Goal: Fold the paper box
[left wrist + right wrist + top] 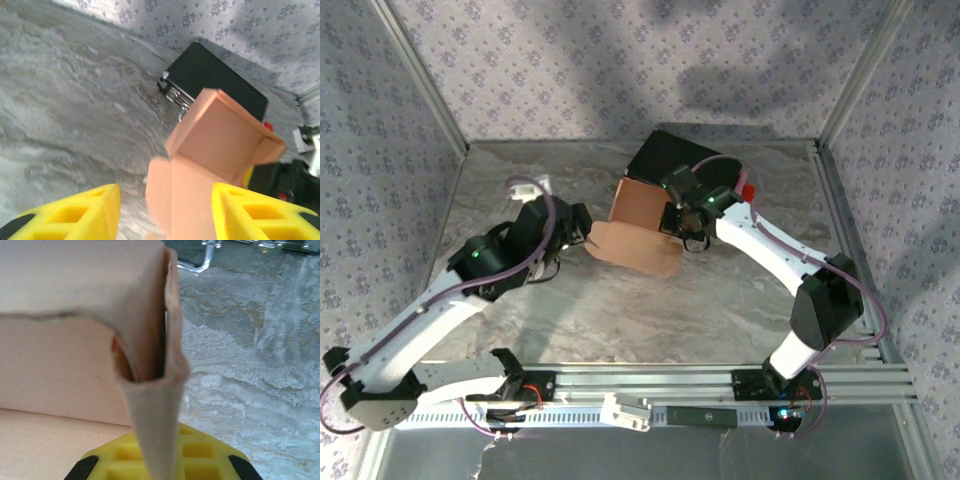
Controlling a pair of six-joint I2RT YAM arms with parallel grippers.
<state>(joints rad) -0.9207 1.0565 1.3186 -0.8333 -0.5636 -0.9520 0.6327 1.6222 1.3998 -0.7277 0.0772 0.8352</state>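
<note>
While the right gripper point(685, 222) pinched the paper box point(635, 228) by its raised wall mid-frame, the left gripper point(165, 200), jaws apart and empty, needed a square, gentle push.

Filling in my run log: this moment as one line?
paper box: half folded | left pincer: open, at its flap | right pincer: shut on its wall | black case: behind

The paper box point(640, 240) is plain salmon-brown, the hard case point(665, 157) black with silver latches point(172, 94), the table point(720, 300) grey marbled, the walls point(620, 60) pale lilac with small flowers.
</note>
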